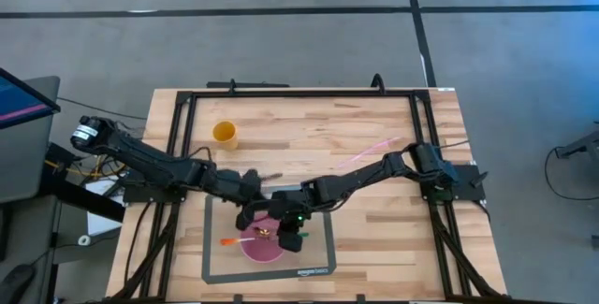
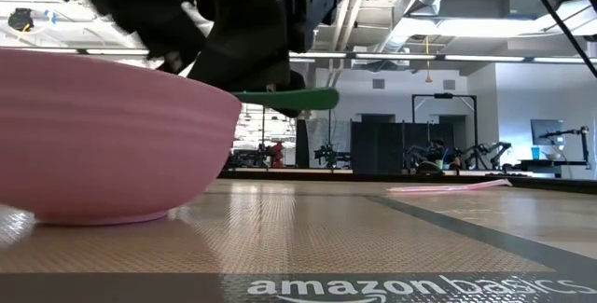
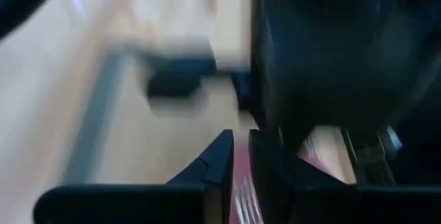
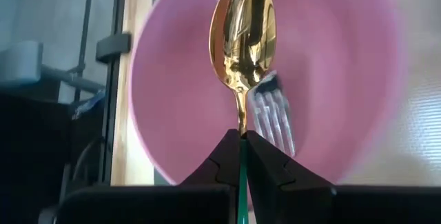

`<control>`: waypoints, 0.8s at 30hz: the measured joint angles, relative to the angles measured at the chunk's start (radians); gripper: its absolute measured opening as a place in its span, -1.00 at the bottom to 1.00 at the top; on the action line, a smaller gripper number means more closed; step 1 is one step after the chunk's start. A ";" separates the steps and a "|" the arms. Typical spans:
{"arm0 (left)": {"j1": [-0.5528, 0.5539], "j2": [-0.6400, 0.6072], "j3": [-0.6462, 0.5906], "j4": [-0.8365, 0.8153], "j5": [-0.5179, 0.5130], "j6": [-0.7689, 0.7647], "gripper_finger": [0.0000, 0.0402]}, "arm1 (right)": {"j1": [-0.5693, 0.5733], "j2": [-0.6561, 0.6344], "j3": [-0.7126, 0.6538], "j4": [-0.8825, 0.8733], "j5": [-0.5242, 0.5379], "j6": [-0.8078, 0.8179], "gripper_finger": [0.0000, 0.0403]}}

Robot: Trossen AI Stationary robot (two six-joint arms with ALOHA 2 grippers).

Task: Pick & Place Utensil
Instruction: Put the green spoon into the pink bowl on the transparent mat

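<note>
Wooden table (image 1: 374,126) viewed from above, with both arms converging on a grey-bordered mat (image 1: 323,248) near the front edge. Pink bowl (image 1: 264,248) resting on the mat; also filling the left of the low view (image 2: 103,144). Right gripper (image 4: 241,145) poised directly over the bowl (image 4: 344,79), fingers (image 4: 265,158) clenched on the thin green handle of a gold spoon (image 4: 242,27), spoon bowl pointing away from the wrist and hanging above the pink interior (green handle end (image 2: 289,99) jutting out past the bowl rim in the low view). Silver fork (image 4: 274,114) lying inside the bowl, tines just beside the spoon's neck. Left gripper (image 3: 240,158) close alongside, at the bowl's back-left rim, fingers (image 3: 217,162) nearly together with only a narrow slit between them, gripping nothing visible. Orange-handled utensil (image 1: 234,241) at the bowl's left edge. Yellow cup (image 1: 225,134) standing well apart, toward the table's back left. Pink straw-like stick (image 1: 370,150) lying near the right arm.
</note>
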 joint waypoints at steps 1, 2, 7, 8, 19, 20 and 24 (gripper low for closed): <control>-0.008 0.011 0.000 -0.018 0.013 -0.017 -0.79 | -0.001 0.000 0.000 0.002 0.001 0.001 -0.97; -0.018 0.023 0.000 -0.020 0.025 -0.016 -0.82 | -0.003 0.000 0.000 0.003 0.001 0.001 -0.97; -0.070 0.083 0.000 -0.007 0.080 0.011 -0.97 | -0.016 0.000 0.000 0.003 0.004 0.001 -0.97; -0.081 0.093 0.000 -0.007 0.081 0.011 -0.97 | -0.017 0.000 0.000 0.005 0.003 0.001 -0.97; -0.116 0.157 0.000 -0.006 0.035 0.011 -0.97 | -0.023 0.000 0.000 0.005 -0.004 -0.001 -0.97; -0.116 0.158 0.000 -0.007 0.034 0.011 -0.97 | -0.023 0.000 0.000 0.004 -0.005 -0.001 -0.97; -0.116 0.158 0.000 -0.007 0.035 0.011 -0.97 | -0.025 0.000 0.000 0.004 -0.011 -0.006 -0.97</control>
